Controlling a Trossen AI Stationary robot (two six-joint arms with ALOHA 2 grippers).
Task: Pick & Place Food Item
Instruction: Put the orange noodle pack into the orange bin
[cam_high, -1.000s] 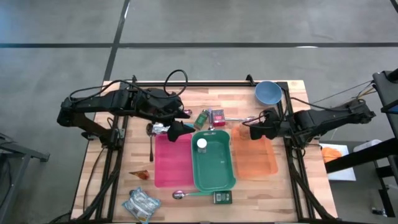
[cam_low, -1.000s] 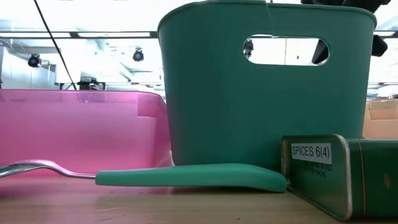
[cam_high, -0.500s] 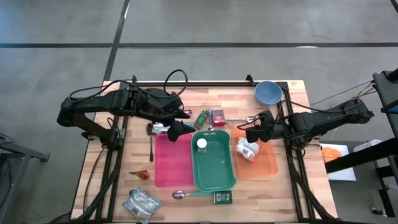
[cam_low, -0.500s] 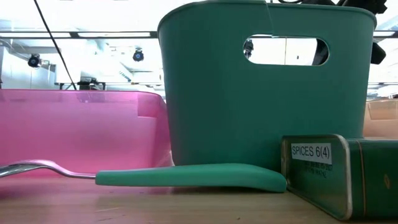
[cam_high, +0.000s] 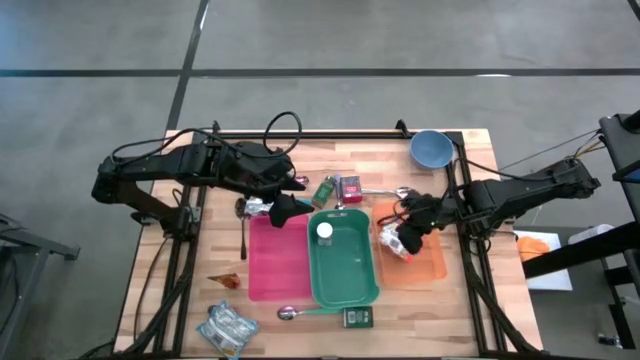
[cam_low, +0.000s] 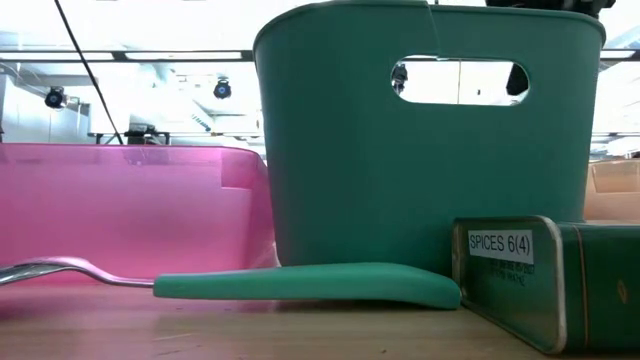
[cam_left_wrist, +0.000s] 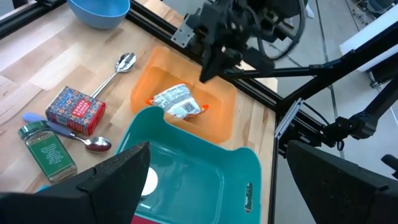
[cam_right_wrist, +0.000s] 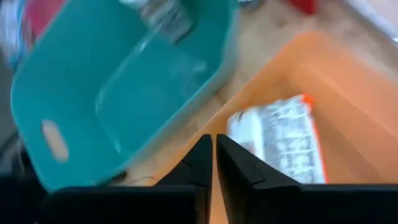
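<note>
While the silver food packet (cam_high: 398, 240) lies inside the orange tray (cam_high: 430, 262), toward the tray's 10 o'clock corner, the right end effector (cam_high: 412, 236) hangs right above it with its two dark fingers pressed together and nothing between them; the right wrist view shows those fingers (cam_right_wrist: 200, 163) meeting just short of the packet's printed face. The tray sits at about 4 o'clock from the middle of the surface (cam_high: 215, 250), side by side with the green bin (cam_high: 366, 290), which in turn stands next to the pink tray (cam_high: 275, 270). The left end effector (cam_high: 285, 203) waits at the 12 o'clock end of the pink tray, its fingers spread wide and empty. A small white-capped item (cam_high: 324, 232) rests in the green bin. Near the 12 o'clock edge of the surface lie a spice jar (cam_high: 324, 190), a red box (cam_high: 350, 186) and a spoon (cam_high: 385, 191), and a blue bowl (cam_high: 430, 149) stands at the 1 o'clock corner. A green spice tin (cam_high: 358, 317) and a green-handled spoon (cam_high: 300, 313) lie at 6 o'clock.
</note>
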